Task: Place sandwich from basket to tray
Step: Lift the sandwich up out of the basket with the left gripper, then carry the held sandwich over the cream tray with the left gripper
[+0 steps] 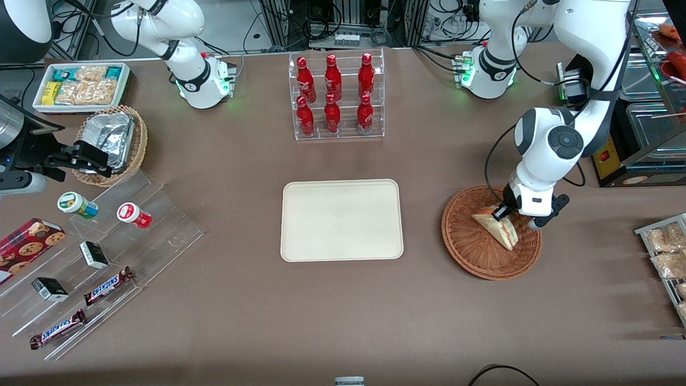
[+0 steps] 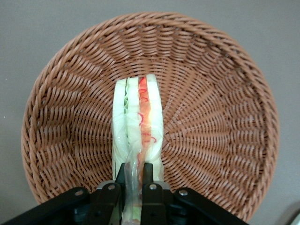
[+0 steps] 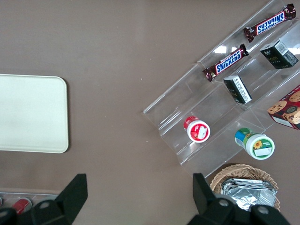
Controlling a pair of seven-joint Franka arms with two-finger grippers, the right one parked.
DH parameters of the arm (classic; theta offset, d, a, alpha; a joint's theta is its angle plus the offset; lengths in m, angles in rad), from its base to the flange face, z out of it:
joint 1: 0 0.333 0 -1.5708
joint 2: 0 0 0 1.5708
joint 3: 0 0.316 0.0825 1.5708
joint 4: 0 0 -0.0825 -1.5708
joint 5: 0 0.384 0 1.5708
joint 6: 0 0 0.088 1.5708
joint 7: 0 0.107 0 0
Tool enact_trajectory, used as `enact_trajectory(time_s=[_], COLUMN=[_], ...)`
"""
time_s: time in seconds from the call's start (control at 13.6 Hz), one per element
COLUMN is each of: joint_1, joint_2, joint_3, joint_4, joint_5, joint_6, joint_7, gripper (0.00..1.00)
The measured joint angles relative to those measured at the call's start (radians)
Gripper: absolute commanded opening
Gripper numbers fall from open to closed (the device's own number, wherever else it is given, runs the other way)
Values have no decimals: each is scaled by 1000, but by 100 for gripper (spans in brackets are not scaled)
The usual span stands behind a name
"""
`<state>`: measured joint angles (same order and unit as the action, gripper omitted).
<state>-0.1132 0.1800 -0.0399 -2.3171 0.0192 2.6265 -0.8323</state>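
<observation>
The sandwich [image 1: 498, 228] is a pale wedge with red and green filling, lying in the reddish-brown wicker basket [image 1: 471, 252] toward the working arm's end of the table. In the left wrist view the sandwich [image 2: 138, 122] stands on its edge in the basket [image 2: 220, 108]. My left gripper [image 1: 504, 212] is down in the basket, its black fingers [image 2: 148, 176] shut on the clear wrap at the sandwich's end, gripper [image 2: 134, 176]. The cream tray [image 1: 342, 220] lies flat at the table's middle, bare; it also shows in the right wrist view [image 3: 33, 115].
A clear rack of red bottles [image 1: 336, 96] stands farther from the camera than the tray. A clear stepped stand with snack bars and cups [image 1: 96, 257], a tan basket of foil packs [image 1: 112, 142] and a white snack bin [image 1: 80, 86] lie toward the parked arm's end.
</observation>
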Motion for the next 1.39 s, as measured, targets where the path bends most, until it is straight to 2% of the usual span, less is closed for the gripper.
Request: enact_trajectory(time_s=[0.29, 0.51, 0.73, 1.39], joint_1=[0, 0, -2, -9], joint_2=[-51, -88, -103, -102], joint_3=[0, -7, -59, -316], joint_4=[77, 192, 296, 343], joint_5=[42, 54, 60, 60], joint_6=[-179, -402, -566, -604], joint_7=[51, 158, 244, 249], gripper=[0, 0, 0, 0])
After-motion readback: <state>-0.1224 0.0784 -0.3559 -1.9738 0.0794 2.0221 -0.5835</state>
